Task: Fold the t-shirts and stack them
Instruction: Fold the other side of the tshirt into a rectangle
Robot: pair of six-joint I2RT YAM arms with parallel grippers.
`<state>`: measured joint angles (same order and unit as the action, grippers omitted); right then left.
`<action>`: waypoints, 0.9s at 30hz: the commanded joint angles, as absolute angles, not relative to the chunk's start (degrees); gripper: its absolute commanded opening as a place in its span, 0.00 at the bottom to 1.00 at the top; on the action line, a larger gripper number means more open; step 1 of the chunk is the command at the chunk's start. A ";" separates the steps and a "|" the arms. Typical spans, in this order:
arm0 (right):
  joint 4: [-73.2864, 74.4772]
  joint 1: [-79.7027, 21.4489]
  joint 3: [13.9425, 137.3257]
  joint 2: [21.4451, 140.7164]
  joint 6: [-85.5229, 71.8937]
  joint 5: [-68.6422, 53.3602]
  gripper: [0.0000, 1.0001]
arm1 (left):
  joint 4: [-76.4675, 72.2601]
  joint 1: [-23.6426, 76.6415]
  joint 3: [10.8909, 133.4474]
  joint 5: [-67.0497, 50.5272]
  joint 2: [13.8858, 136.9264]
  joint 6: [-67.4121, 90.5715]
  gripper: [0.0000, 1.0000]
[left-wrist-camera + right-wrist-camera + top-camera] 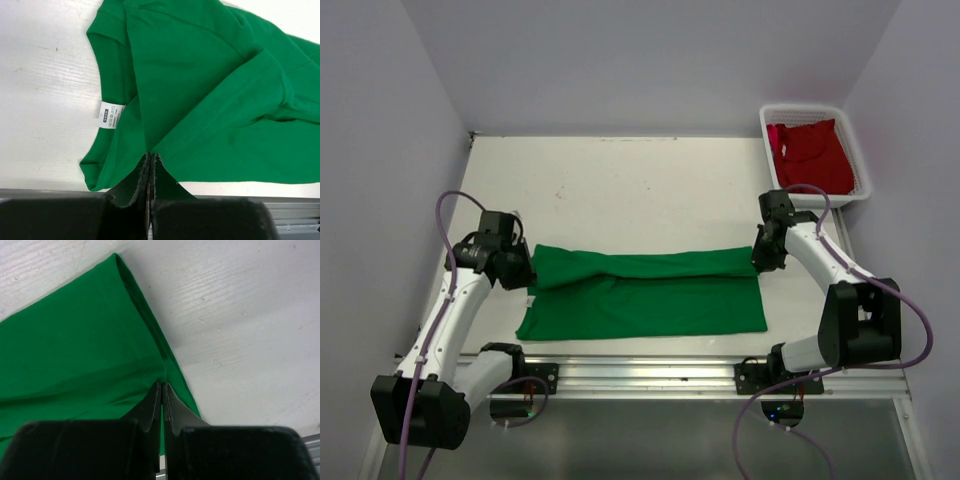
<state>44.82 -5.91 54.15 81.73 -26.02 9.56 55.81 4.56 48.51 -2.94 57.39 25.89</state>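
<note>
- The left pincer (150, 159) — jaws pressed together, pinching the green t-shirt (210, 90) at a fold near its collar.
- The right pincer (162, 389) — likewise closed, gripping the same shirt's hem edge.

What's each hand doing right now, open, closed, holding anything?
Left hand: closed, pinching the green t-shirt.
Right hand: closed, pinching the same green t-shirt's other end.

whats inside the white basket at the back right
A red t-shirt lies bunched in the basket, covering most of its floor. Nothing else shows in there. Whether anything lies under the shirt cannot be seen, because the cloth hides it.
</note>
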 commanded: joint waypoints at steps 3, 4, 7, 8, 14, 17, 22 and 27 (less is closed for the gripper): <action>44.47 -6.24 53.26 81.91 -27.16 9.05 0.00 | 56.51 4.75 46.32 -2.55 56.16 25.93 0.00; 44.30 -6.33 53.17 82.09 -27.25 8.97 0.00 | 56.17 4.75 45.88 -2.64 55.81 26.01 0.00; 43.68 -6.76 52.65 83.40 -27.60 8.70 0.00 | 56.16 4.75 45.53 -2.90 55.55 26.28 0.00; 43.42 -6.77 52.39 84.10 -27.86 8.79 0.00 | 56.16 4.75 45.44 -3.07 55.63 26.45 0.00; 42.54 -7.56 51.77 86.39 -28.56 8.61 0.00 | 55.81 4.92 42.81 -4.13 55.72 27.07 0.00; 42.19 -8.00 51.68 86.66 -28.74 8.61 0.00 | 55.55 4.92 42.01 -4.74 56.16 27.16 0.00; 42.27 -8.52 52.12 87.10 -28.92 8.88 0.00 | 55.11 4.92 41.31 -4.83 56.07 27.25 0.00; 42.71 -8.96 52.47 86.84 -29.00 9.14 0.00 | 55.02 5.01 40.78 -4.40 55.72 27.42 0.00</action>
